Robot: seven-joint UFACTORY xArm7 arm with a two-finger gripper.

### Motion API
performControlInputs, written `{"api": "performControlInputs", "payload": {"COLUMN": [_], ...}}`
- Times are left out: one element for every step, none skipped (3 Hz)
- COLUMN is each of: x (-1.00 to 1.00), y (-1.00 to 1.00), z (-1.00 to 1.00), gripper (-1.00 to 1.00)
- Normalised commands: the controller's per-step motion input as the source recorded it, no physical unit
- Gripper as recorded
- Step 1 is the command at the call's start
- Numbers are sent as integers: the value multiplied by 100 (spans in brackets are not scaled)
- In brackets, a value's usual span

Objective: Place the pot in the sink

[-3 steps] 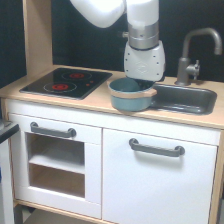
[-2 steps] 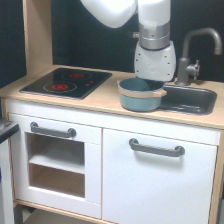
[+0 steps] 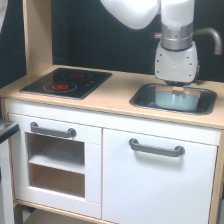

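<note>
My arm (image 3: 150, 12) comes down from the top of the picture, white and thick, over the desk (image 3: 117, 97), a light wood top on a white cabinet (image 3: 100, 165). The dark wall (image 3: 100, 35) stands close behind, and a wooden post (image 3: 36, 37) rises at the exterior view's left. On that side the black stove (image 3: 67, 82) with its red rings lies flat, with bare wood between it and the sink (image 3: 145, 97). The sink sits toward the exterior view's right, its dark rim running close to the desk's front edge; the grey tap (image 3: 212, 37) curves up just behind it. The pot (image 3: 175, 100) is inside the sink, pale blue-grey, filling much of the basin. My hand (image 3: 178, 88) is right above it, at the pot's rim, but my wrist hides the fingers, so I cannot tell whether I am gripping or have let go.
</note>
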Motion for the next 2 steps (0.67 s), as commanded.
{"api": "performControlInputs", "payload": {"x": [-11,28], "y": [15,5], "z": [50,90], "gripper": [94,89]}}
